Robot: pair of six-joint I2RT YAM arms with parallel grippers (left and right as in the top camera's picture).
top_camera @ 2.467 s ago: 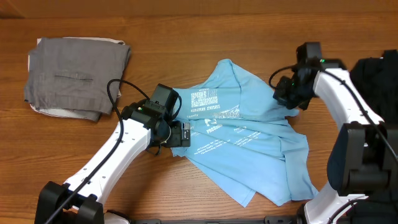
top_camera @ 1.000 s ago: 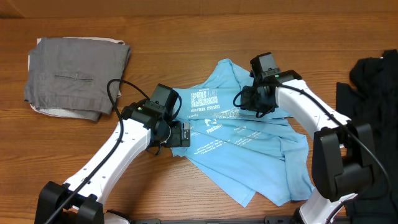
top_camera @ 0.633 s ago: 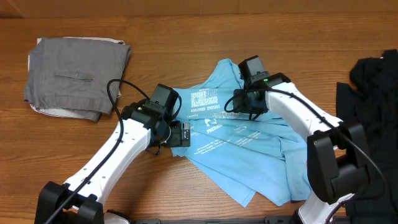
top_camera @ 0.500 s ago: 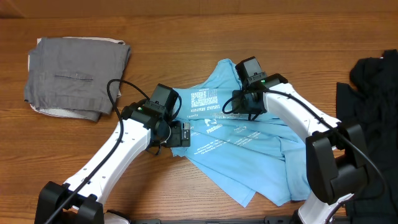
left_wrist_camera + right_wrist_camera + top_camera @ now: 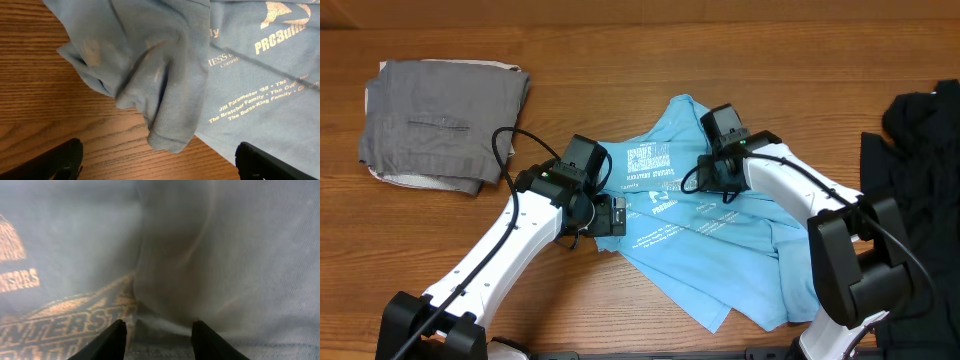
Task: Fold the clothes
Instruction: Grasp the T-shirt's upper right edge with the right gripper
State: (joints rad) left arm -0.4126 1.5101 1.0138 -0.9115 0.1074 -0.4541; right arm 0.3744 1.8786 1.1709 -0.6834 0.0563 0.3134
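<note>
- light blue T-shirt (image 5: 740, 250) is a crumpled heap, zero folds done imo
- my left fingers (image 5: 65, 159): spread wide, empty
- right fingers (image 5: 111, 341): half apart on the cloth, can't tell if pinching

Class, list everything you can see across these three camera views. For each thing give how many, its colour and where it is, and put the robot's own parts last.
T-shirt: one, light blue with pale print, crumpled at the table's centre.
Folded garment: one, grey, upper left of the overhead view, a white layer showing at its edge.
Dark clothing: black, at the right edge; count cannot be told.
Table: one, brown wood, under everything.
Arms: two, white and black; left arm and right arm both reach to the T-shirt.
Left claw: one, black, wide open above the T-shirt's left edge.
Right claw: one, black, fingers apart at a T-shirt fold; grip unclear.
</note>
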